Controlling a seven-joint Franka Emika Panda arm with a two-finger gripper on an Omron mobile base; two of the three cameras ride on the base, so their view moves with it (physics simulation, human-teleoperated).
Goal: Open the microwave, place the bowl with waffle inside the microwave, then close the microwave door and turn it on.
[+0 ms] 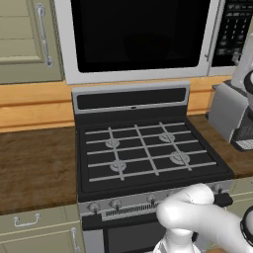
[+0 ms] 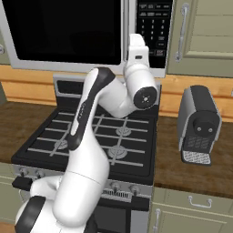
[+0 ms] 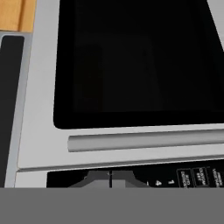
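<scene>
Just ahead of the claw (image 3: 110, 180), pinched fully closed on nothing, sits the keypad (image 3: 192, 177), with the microwave door (image 3: 135, 65) shut beyond; press squarely on the start button.

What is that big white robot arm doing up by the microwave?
The white robot arm is reaching up over the black stove to the microwave. Its gripper is pinched shut right at the dark keypad panel, beside the grey door handle. The microwave door is closed. The glass is too dark to see what is inside. A coffee machine sits on the wooden counter.
</scene>
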